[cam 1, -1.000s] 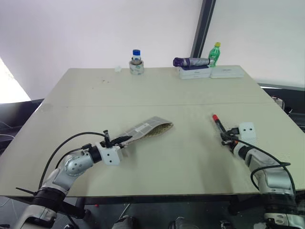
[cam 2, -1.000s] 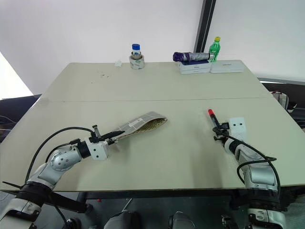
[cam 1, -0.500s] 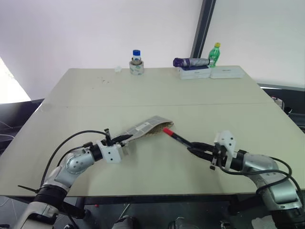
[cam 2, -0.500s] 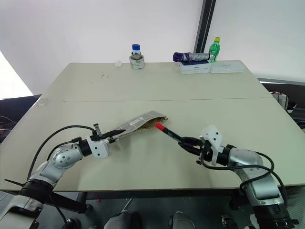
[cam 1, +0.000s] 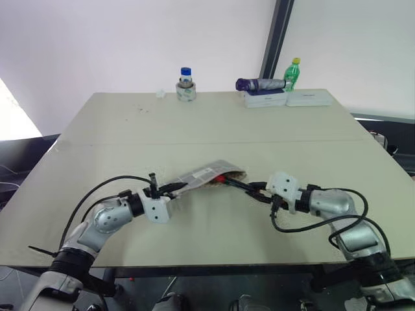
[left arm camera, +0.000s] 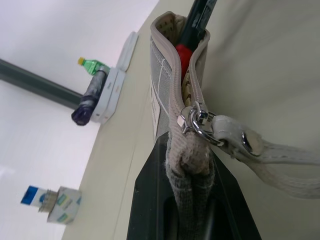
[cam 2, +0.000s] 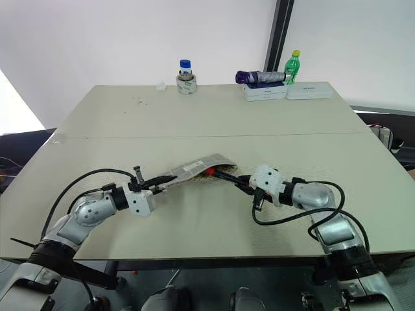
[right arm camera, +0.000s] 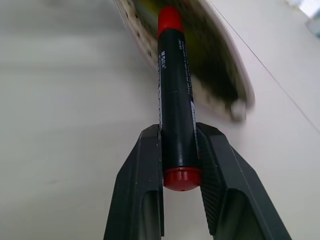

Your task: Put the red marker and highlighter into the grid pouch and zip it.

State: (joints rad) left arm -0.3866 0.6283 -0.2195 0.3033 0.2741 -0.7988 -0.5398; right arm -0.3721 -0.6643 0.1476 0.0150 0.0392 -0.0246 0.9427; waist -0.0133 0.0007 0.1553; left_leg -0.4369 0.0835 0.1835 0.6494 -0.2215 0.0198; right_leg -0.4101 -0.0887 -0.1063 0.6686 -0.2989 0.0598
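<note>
The grid pouch (cam 1: 206, 173) lies raised off the table's near middle, and my left gripper (cam 1: 175, 188) is shut on its zipper end (left arm camera: 186, 150). Its mouth gapes open at the far end. My right gripper (cam 1: 257, 190) is shut on the red marker (right arm camera: 175, 90), gripping the rear end by the red cap. The marker points left, and its red tip (cam 1: 222, 178) sits just inside the open mouth; it also shows as a red marker (left arm camera: 186, 50) between the pouch's lips. The highlighter is hidden.
Along the back edge of the beige table (cam 1: 194, 123) stand a blue-capped jar on a tape roll (cam 1: 185, 86), a purple folded umbrella (cam 1: 259, 84) on white boxes (cam 1: 310, 98) and a green bottle (cam 1: 294, 71). Black cables loop from both arms.
My right gripper swung left across the table with the marker and rolled over, bringing the red tip from the right side into the pouch's mouth. The left gripper edged right with the pouch.
</note>
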